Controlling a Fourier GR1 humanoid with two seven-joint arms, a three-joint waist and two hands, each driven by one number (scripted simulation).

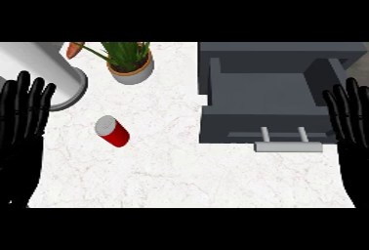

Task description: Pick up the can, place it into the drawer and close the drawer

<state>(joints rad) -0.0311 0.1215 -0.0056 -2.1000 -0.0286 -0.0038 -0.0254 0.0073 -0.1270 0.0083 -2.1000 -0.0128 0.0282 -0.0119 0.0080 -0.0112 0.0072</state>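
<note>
Can (112, 132): a red can with a silver top, standing free on the white marbled desk (180, 171), left of centre, with bare surface all round it.
Can's neighbours: potted plant (130, 63) well behind it, a pale cylinder on a round base (43, 78) at the far left, the drawer off to its right, well apart.
Handling, my read: stiff metal wall, probably light, smooth and a little slippery; round, so it could roll if tipped.
Where to hold: across the red body about mid-height, fingers one side and thumb the other, keeping off the silver top.
Drawer (270, 102): dark grey, pulled open, its tray facing up, and a pale bar handle (287, 145) on the front towards us.
Left robot hand (25, 112): at the left edge, fingers straight and pointing up, holding nothing, resting.
Right robot hand (349, 117): at the right edge beside the drawer, fingers straight too, carrying nothing.
Labels and writing: none I can read; the can shows plain red, no brand or lettering to make out.
Stage, as I judge it: can not yet picked up, everything to play for.
</note>
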